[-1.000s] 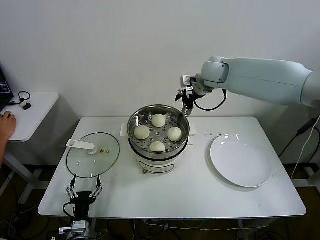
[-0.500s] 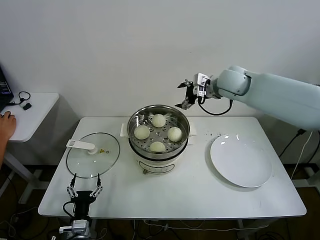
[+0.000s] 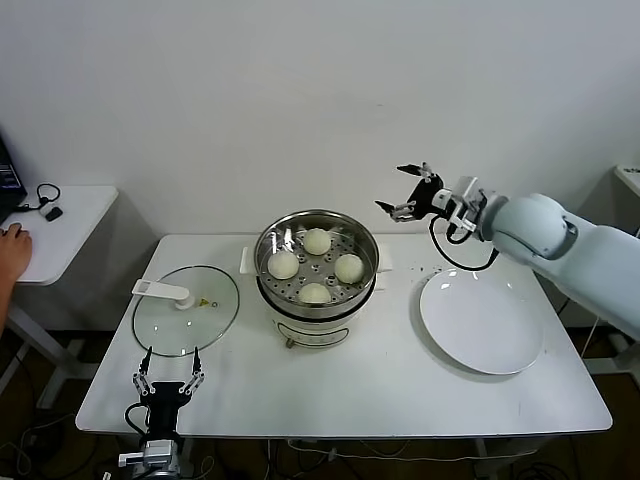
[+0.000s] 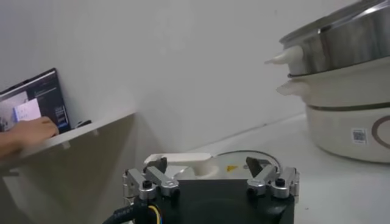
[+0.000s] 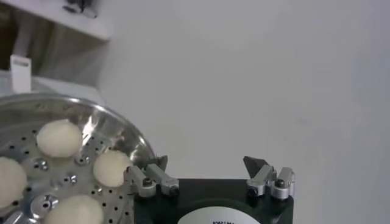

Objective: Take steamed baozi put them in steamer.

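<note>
With all four smooth off-white steamed baozi (image 3: 316, 267) sitting on the perforated tray of the shiny round stainless-steel steamer (image 3: 318, 277), the right gripper (image 3: 408, 190), wide open and empty, has swung away toward the empty round white plate (image 3: 482, 322), suggesting loading is finished.

Right arm stretched out up high, right gripper (image 3: 410, 189) empty with jaws wide apart, left gripper (image 3: 168, 377) low near the front, jaws apart, empty
</note>
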`<action>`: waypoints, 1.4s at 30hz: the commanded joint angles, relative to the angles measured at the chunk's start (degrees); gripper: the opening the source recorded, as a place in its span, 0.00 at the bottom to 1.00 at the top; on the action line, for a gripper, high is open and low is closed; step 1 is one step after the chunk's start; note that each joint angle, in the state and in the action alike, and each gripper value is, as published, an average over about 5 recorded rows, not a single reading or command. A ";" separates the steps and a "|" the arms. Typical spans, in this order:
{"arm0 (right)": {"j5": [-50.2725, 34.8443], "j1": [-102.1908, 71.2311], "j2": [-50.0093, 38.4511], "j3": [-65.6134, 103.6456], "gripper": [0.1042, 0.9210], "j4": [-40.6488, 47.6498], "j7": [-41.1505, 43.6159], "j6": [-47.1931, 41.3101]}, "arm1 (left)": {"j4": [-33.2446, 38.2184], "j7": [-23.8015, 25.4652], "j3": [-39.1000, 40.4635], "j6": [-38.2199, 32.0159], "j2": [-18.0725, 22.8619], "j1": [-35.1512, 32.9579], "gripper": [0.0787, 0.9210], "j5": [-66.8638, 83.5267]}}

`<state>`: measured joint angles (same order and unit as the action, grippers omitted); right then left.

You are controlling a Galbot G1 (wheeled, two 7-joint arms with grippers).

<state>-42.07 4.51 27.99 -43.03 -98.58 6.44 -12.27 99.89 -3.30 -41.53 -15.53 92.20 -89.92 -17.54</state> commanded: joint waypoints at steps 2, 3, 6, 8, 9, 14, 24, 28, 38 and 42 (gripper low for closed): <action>2.49 -42.09 -1.79 39.27 0.88 -12.53 -13.95 5.42 | 0.29 -0.14 -0.14 -0.32 2.80 -0.54 0.88 -0.23; 3.37 -45.21 -0.36 42.29 0.88 -12.60 -14.16 5.77 | 0.35 -0.16 -0.21 -0.36 2.80 -0.62 0.88 -0.22; 6.29 -55.62 5.29 51.74 0.88 -13.07 -14.11 7.22 | 0.42 -0.25 -0.44 -0.47 2.80 -0.75 0.88 -0.21; 8.22 -62.73 9.76 57.75 0.88 -13.62 -13.62 8.75 | 0.51 -0.29 -0.51 -0.52 2.80 -0.83 0.88 -0.20; 9.16 -65.75 11.94 60.07 0.88 -13.85 -13.20 9.64 | 0.59 -0.31 -0.52 -0.55 2.80 -0.90 0.88 -0.20; 14.49 -76.58 21.49 68.49 0.88 -14.24 -10.17 14.63 | 0.90 -0.43 -0.56 -0.75 2.80 -1.27 0.88 -0.21; 26.01 -91.00 41.52 71.58 0.88 -15.36 -6.32 24.21 | 0.78 -1.09 -0.63 -1.65 2.80 -1.41 0.88 -0.15; 28.42 -95.18 47.06 71.41 0.88 -15.25 -5.10 26.85 | 1.02 -1.22 -0.64 -1.81 2.80 -1.42 0.88 -0.10; 30.28 -101.76 51.42 69.39 0.88 -14.83 -3.83 31.21 | 1.39 -1.38 -0.58 -1.86 2.80 -1.43 0.88 -0.13; 30.22 -102.86 51.51 69.13 0.88 -14.72 -3.80 32.01 | 1.38 -1.40 -0.68 -1.90 2.80 -1.45 0.88 -0.12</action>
<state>-15.36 -88.60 72.04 24.26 -112.92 1.70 14.76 101.24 -4.65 -42.13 -17.35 92.20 -91.32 -17.68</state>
